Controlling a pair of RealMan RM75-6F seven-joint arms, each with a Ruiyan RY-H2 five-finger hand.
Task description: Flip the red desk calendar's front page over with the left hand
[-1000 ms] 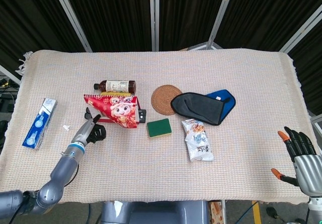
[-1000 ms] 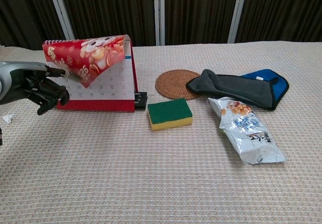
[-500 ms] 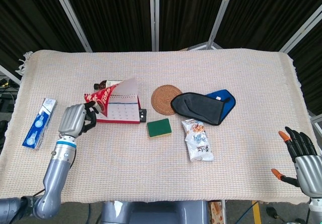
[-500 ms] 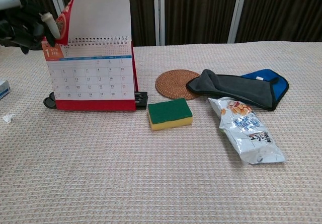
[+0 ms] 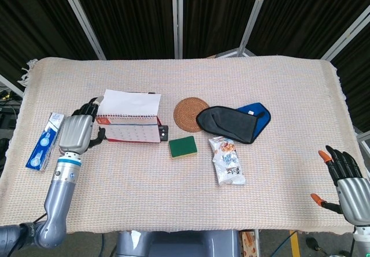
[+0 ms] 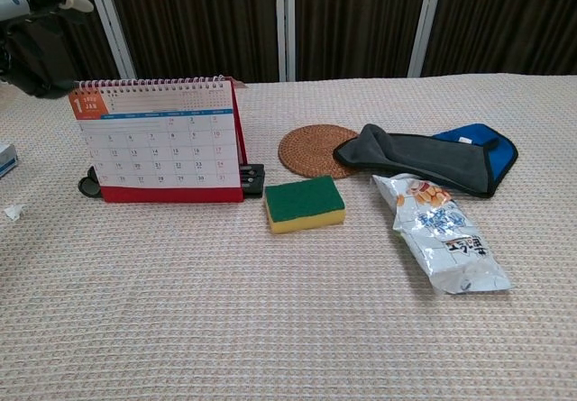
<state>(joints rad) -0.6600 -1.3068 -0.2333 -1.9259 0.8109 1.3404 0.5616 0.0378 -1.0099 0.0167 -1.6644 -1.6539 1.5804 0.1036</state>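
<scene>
The red desk calendar (image 5: pixel 129 131) (image 6: pixel 158 140) stands on the cloth at the left and shows a white January grid page. Its former front page (image 5: pixel 130 102) lies turned over the spiral onto the back, white side up. My left hand (image 5: pixel 78 131) (image 6: pixel 34 39) hovers just left of the calendar's top corner with its fingers apart and nothing held; one fingertip (image 6: pixel 76 2) points toward the spiral. At the bottom right corner, off the cloth, my right hand (image 5: pixel 347 179) is held with fingers spread and empty.
A green-and-yellow sponge (image 5: pixel 182 146) (image 6: pixel 305 204) lies right of the calendar. Behind it are a round woven coaster (image 5: pixel 191 114) (image 6: pixel 314 150) and a grey-and-blue mitt (image 5: pixel 231 122) (image 6: pixel 424 158). A snack packet (image 5: pixel 227 160) (image 6: pixel 442 232) lies further right, a toothpaste box (image 5: pixel 45 141) far left.
The left hand carried the red front page up and over the spiral, and it now lies on the back. The hand has let go. The right hand stayed put.
</scene>
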